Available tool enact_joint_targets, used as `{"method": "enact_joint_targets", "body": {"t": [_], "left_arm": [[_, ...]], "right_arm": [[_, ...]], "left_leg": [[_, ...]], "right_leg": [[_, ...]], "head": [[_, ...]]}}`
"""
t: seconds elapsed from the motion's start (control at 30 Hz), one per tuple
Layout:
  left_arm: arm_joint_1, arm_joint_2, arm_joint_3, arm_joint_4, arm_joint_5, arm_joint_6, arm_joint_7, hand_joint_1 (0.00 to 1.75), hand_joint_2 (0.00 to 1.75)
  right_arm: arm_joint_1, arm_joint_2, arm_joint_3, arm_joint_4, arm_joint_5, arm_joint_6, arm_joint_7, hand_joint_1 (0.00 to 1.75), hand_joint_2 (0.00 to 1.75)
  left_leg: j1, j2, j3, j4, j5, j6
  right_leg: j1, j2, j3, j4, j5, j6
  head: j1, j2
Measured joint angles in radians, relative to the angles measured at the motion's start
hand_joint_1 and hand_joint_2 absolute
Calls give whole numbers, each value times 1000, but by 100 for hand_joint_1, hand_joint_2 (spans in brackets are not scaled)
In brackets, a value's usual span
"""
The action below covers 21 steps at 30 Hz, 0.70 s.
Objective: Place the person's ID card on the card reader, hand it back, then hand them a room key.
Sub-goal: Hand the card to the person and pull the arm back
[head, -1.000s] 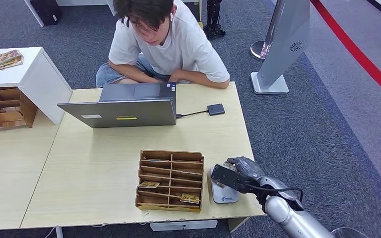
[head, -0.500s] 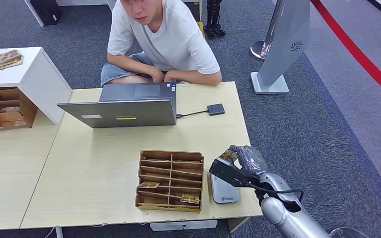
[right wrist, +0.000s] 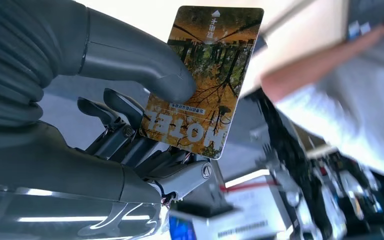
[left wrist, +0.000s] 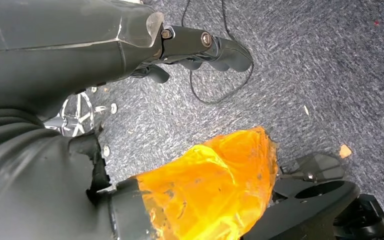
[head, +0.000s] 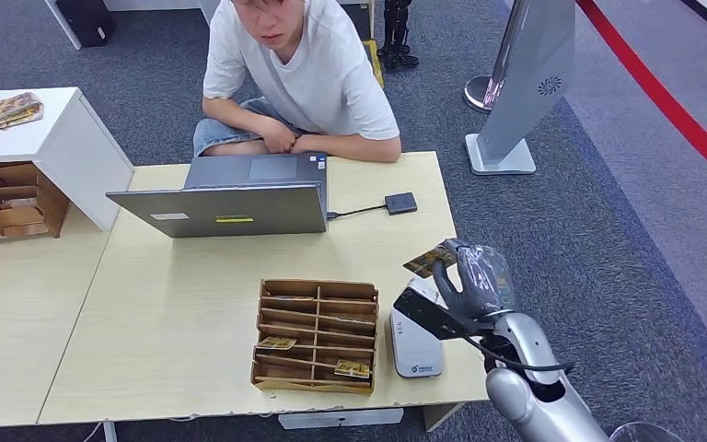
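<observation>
Right hand [head: 471, 281] pinches a card [right wrist: 203, 80] printed "HOTEL" between thumb and fingers above the card reader [head: 413, 350]

High head view; 2 close wrist views

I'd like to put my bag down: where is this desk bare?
Bare: between the laptop and the wooden card organizer, and left of that organizer. Crowded: the near right corner, where the right hand lifts a card above the card reader.
</observation>
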Motion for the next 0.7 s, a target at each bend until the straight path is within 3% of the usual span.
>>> {"method": "enact_joint_targets", "body": {"t": [0.23, 0.7], "left_arm": [[1, 0, 6, 0, -7, -7, -3, 0, 0], [0, 0, 7, 0, -36, -22, -2, 0, 0]], "right_arm": [[23, 36, -60, -107, 99, -75, -42, 175, 175], [22, 87, -72, -199, 189, -143, -77, 175, 175]], "left_leg": [[0, 0, 0, 0, 0, 0], [0, 0, 0, 0, 0, 0]], "right_leg": [[0, 0, 0, 0, 0, 0], [0, 0, 0, 0, 0, 0]], "head": [[0, 0], [0, 0]]}}
